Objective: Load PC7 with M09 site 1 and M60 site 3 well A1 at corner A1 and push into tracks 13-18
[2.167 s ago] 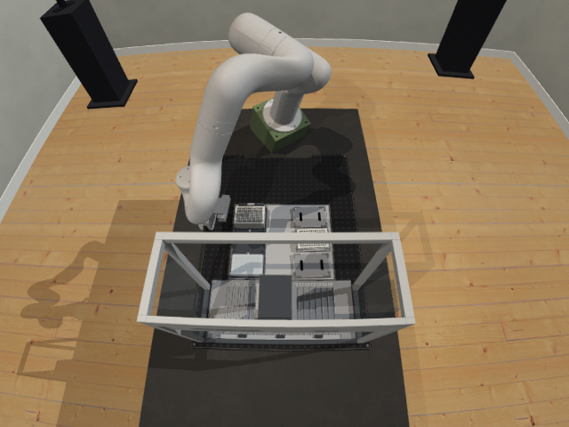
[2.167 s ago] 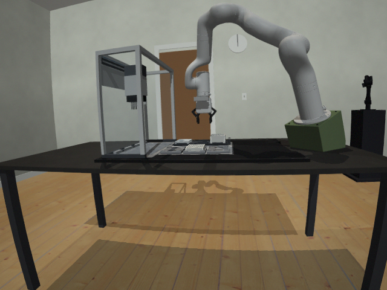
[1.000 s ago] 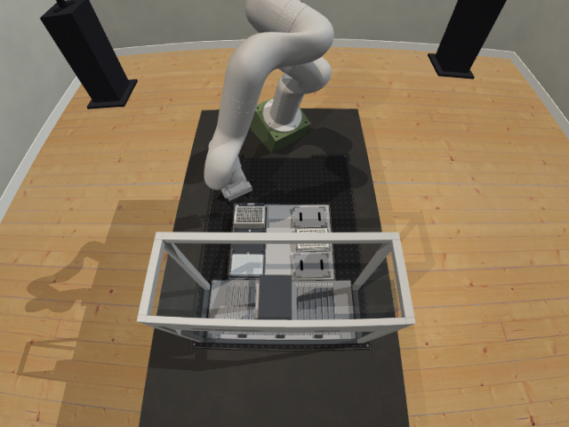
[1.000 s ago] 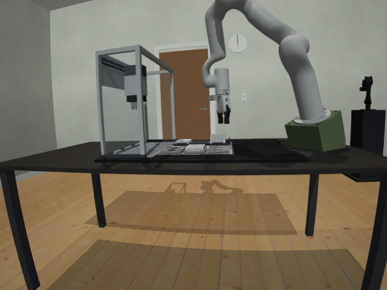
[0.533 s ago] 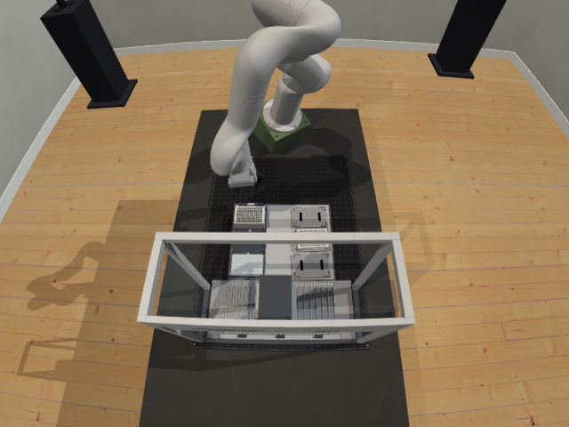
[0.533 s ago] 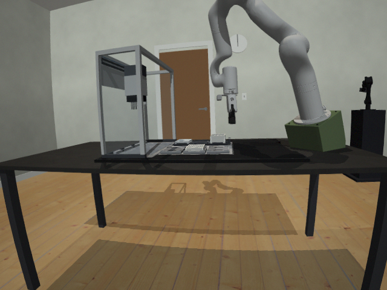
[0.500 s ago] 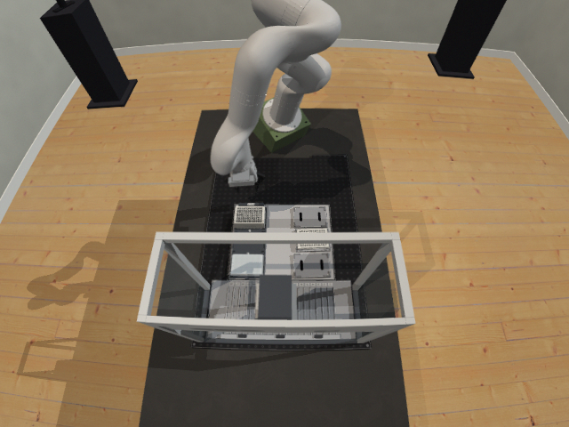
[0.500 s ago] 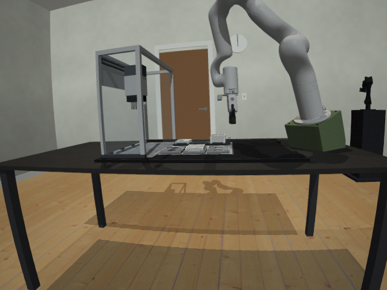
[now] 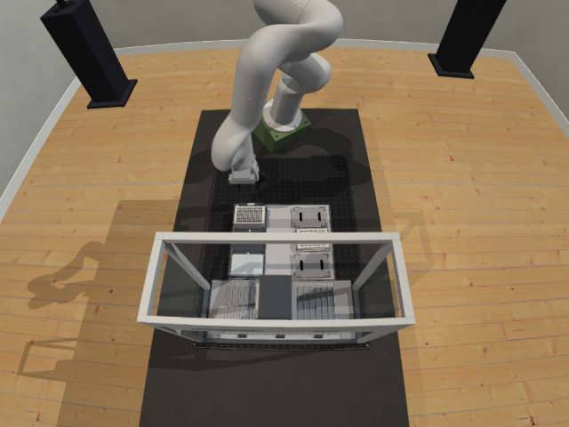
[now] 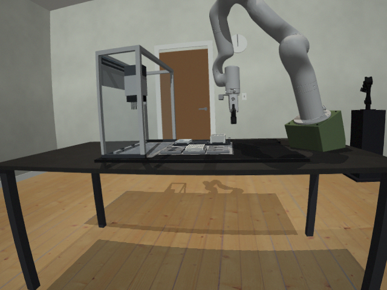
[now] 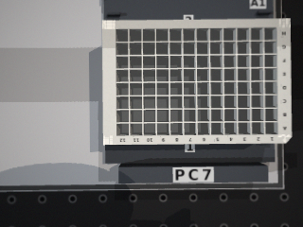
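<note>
The tool (image 10: 233, 119) is held well above the counter (image 10: 62, 159), pointed straight down, with its jaws spread wide and nothing between them. In the exterior view it is seen edge-on, hanging over the near end of the labware, slightly to the arm's side of the tall white block M09 (image 10: 217, 137). In the wrist view M09 (image 11: 194, 80) is shown from directly above as a grid of square wells, lying square to the picture on the dark carrier PC7 (image 11: 227, 174). The label "1" is read just below the block's lower edge and the carrier's name below that. The block's column numbers run along the lower edge and its row letters down the right edge, so that well A1 is placed at the lower right corner. From the top view, PC7 is seen on the apron in front of the rails (image 9: 232, 301), with M09 (image 9: 249, 215) at the end nearest the arm and the pale plate M60 (image 9: 246, 265) at the far end. The middle site is partly hidden by the instrument frame (image 9: 276, 237). M06 (image 9: 313, 246) is seen in the middle nest, partly under the same bar; nest S1 (image 9: 310, 207) and nest S3 (image 9: 312, 276) are shown without plates.
</note>
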`<act>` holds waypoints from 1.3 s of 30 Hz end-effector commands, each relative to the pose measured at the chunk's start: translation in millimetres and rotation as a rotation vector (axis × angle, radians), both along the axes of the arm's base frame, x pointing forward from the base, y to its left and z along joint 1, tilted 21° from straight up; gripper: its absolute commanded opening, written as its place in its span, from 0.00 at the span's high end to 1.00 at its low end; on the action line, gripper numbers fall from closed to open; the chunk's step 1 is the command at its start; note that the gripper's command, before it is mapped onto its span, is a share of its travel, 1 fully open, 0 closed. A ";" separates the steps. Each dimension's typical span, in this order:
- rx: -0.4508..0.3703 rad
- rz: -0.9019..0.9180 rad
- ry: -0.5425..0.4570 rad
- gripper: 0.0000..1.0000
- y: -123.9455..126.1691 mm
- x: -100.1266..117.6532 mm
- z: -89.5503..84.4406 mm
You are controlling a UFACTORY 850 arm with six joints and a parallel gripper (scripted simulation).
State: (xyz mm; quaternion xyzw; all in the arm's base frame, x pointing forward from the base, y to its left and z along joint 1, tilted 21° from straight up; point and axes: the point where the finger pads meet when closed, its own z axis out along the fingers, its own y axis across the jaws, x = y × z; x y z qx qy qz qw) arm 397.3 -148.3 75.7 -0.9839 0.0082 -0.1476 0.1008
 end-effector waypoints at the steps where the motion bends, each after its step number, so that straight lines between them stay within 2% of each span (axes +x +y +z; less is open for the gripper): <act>1: -0.001 -0.001 -0.002 0.18 0.1 0.8 -1.2; 39: -0.001 -0.001 -0.002 0.18 10.5 16.4 -51.1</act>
